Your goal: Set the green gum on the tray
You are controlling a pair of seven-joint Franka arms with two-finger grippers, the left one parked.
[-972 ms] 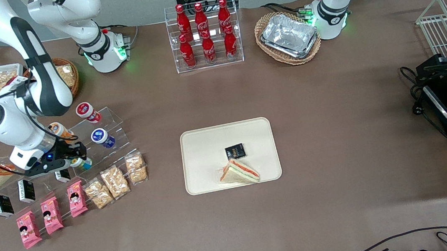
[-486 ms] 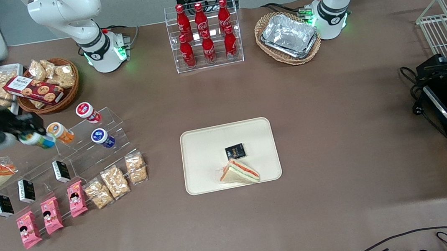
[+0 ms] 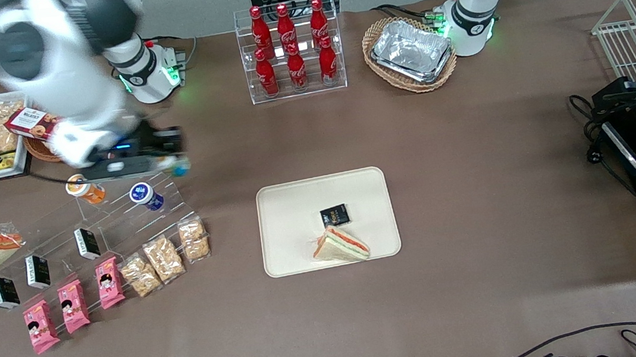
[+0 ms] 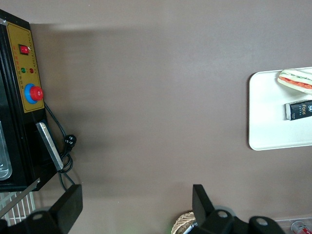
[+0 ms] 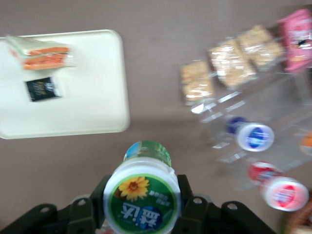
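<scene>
My right gripper (image 3: 174, 165) is shut on the green gum (image 5: 143, 200), a small canister with a green-rimmed white lid and a sunflower label. In the front view the gum (image 3: 180, 169) shows as a small teal tip held in the air above the clear display steps (image 3: 119, 216), toward the working arm's end of the table. The cream tray (image 3: 288, 230) lies flat mid-table with a sandwich (image 3: 340, 245) and a small black packet (image 3: 334, 215) on it. The tray also shows in the right wrist view (image 5: 87, 97).
An orange-lidded canister (image 3: 83, 189) and a blue-lidded canister (image 3: 144, 196) rest on the steps. Snack packs (image 3: 164, 257), pink packets (image 3: 72, 305) and black boxes lie nearer the camera. A cola bottle rack (image 3: 291, 50) and a foil-tray basket (image 3: 410, 53) stand at the back.
My gripper has lifted the green gum off the display steps and swung it up and toward the tray. The red-lidded canister is now hidden by the arm.
</scene>
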